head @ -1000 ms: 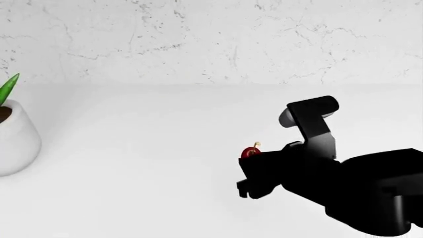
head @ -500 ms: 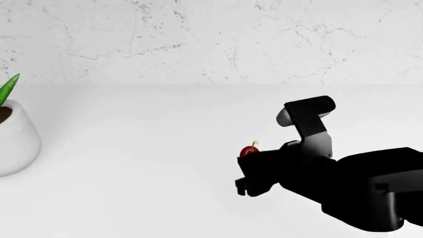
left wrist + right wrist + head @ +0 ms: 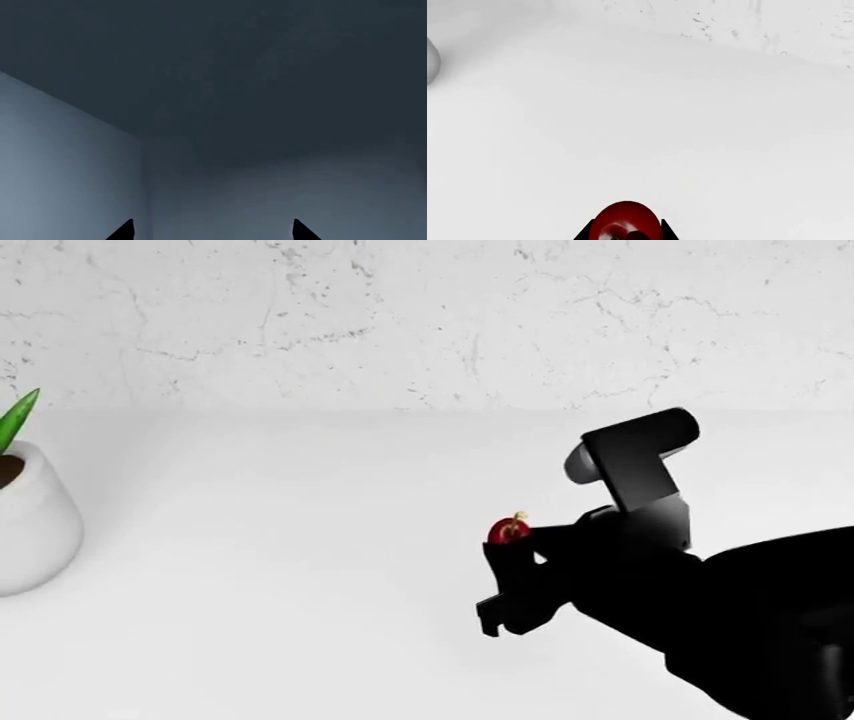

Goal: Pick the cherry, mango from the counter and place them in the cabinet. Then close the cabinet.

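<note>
The cherry [image 3: 507, 531] is a glossy dark-red ball with a thin stem, held between the black fingertips of my right gripper [image 3: 511, 548] a little above the white counter [image 3: 267, 590]. In the right wrist view the cherry [image 3: 626, 222] fills the gap between the two fingertips of the gripper [image 3: 626, 235], over the counter [image 3: 694, 125]. My left gripper [image 3: 210, 232] is open and empty, with only its two tips showing, facing dim blue-grey flat surfaces. It does not show in the head view. The mango and the cabinet are out of view.
A white plant pot [image 3: 27, 525] with a green leaf stands at the far left of the counter; its edge also shows in the right wrist view [image 3: 430, 60]. A speckled white wall [image 3: 427, 320] runs along the back of the counter.
My right gripper has risen a little with the cherry in it, and the wrist has tilted upward. The plant pot has not moved.
</note>
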